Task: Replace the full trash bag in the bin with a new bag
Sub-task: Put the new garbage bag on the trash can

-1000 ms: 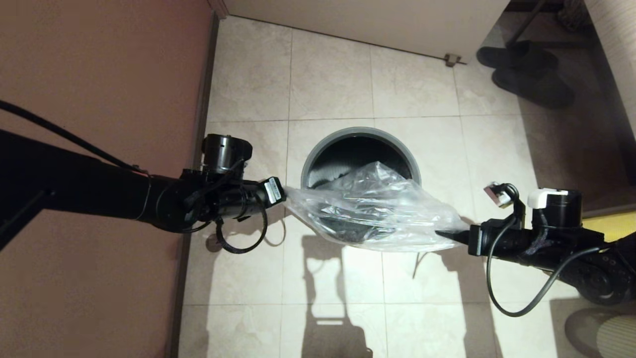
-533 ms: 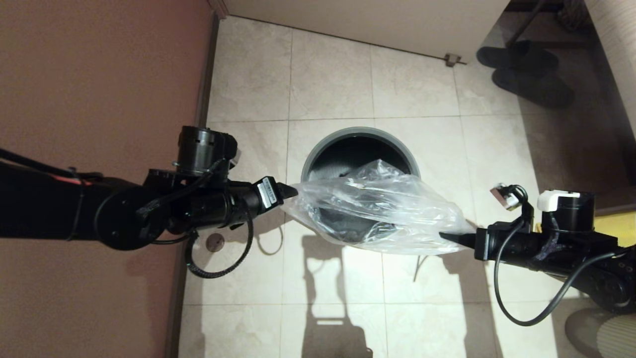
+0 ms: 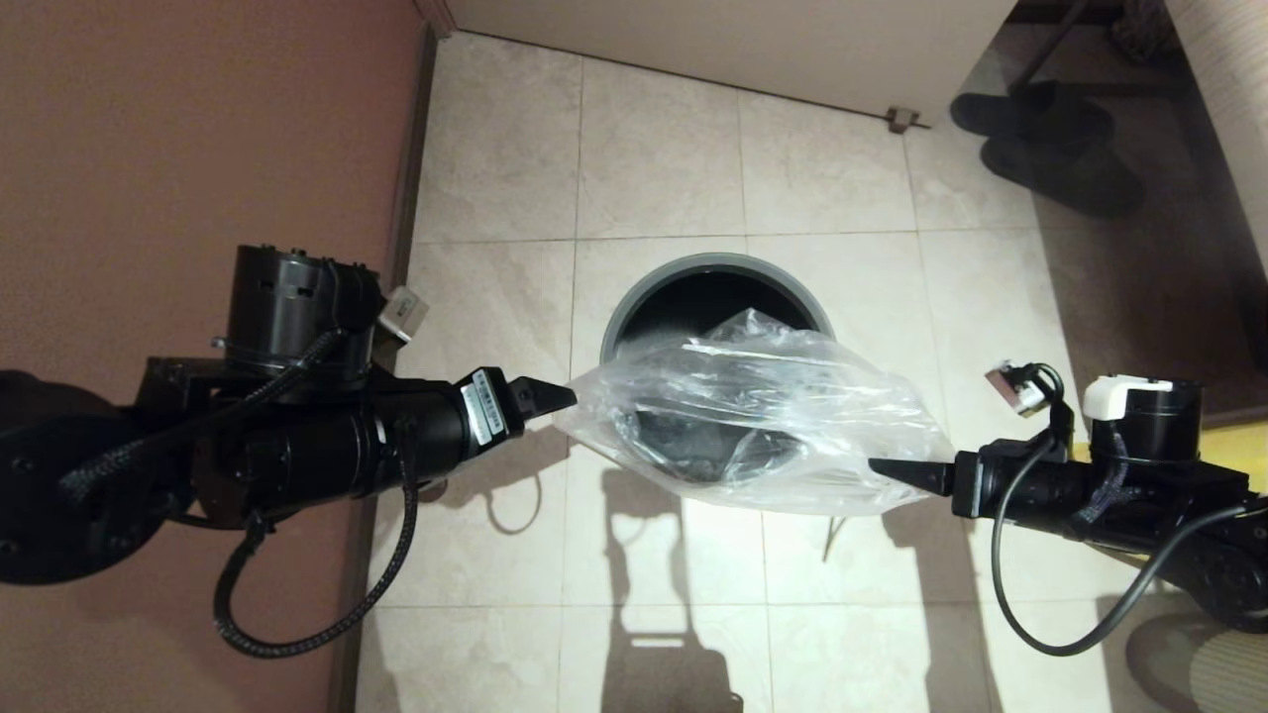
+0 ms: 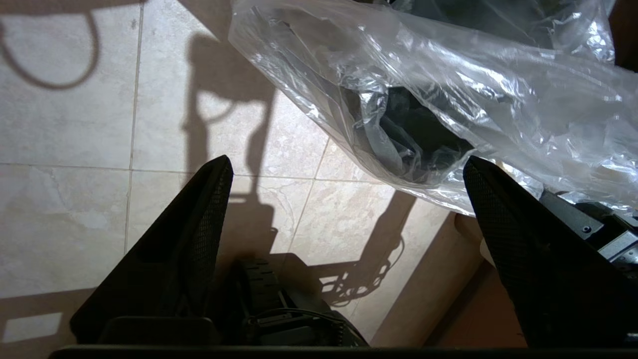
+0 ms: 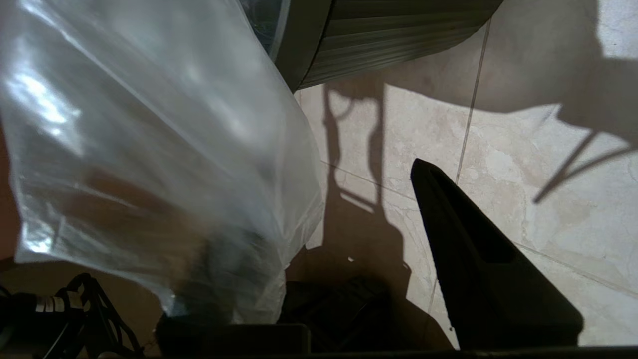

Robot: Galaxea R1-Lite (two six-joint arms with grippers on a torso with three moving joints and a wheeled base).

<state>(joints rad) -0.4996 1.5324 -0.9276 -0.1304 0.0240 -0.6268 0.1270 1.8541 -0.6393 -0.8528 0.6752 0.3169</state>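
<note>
The round dark grey bin (image 3: 634,297) stands on the tiled floor in the middle of the head view. The new bag (image 3: 753,416), clear and crinkly, is spread above the bin's near half, strung between my two grippers. My left gripper (image 3: 560,398) is at the bag's left corner; in the left wrist view its fingers (image 4: 498,219) stand wide apart, and the bag (image 4: 448,99) drapes by one fingertip. My right gripper (image 3: 882,467) is at the bag's right corner, open. One of its fingers (image 5: 468,249) is bare; the bag (image 5: 149,149) covers the other.
A reddish-brown wall (image 3: 198,149) with a baseboard runs along the left, close behind my left arm. A pale door (image 3: 743,40) with a stop is at the far side. Dark slippers (image 3: 1060,149) lie at the far right. Something yellow (image 3: 1228,446) shows behind my right arm.
My left arm has risen and turned at the wrist, its tip staying at the bag's corner. The bag has spread wider and flatter over the bin. My right gripper has barely moved.
</note>
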